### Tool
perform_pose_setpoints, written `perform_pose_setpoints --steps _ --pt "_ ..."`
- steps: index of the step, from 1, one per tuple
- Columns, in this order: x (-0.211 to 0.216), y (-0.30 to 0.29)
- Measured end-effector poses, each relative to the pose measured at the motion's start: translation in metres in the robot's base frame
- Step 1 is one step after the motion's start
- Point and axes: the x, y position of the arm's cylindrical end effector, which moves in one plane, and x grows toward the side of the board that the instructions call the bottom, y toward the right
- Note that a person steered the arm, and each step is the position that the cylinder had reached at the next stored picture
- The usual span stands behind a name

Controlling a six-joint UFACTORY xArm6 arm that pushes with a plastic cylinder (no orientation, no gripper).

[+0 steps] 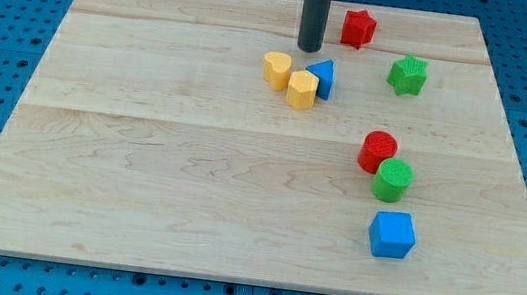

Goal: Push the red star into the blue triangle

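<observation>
The red star (pixel 359 27) lies near the view's top, right of centre. The blue triangle (pixel 323 77) lies below and a little left of it, touching a yellow hexagon (pixel 302 89). My tip (pixel 309 48) stands on the board between them, left of the red star and just above the blue triangle, touching neither.
A yellow heart-like block (pixel 276 70) lies left of the hexagon. A green star (pixel 407 75) lies at the right. A red cylinder (pixel 378 152), a green cylinder (pixel 393 180) and a blue cube (pixel 392 234) stand lower right. The wooden board (pixel 139 173) ends just above the red star.
</observation>
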Motion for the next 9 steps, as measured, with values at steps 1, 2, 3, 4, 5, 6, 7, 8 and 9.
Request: perform_pose_setpoints --steps 1,2,3,4,5,6,7,8,9 --pt "-0.006 -0.04" --pt "-0.053 -0.023" --pt "-0.082 -0.002" --pt "-0.086 0.034" --pt "-0.087 0.063" --pt "-0.073 0.063" --pt "-0.055 0.068" --pt "-0.051 0.092" --pt "-0.03 0.084"
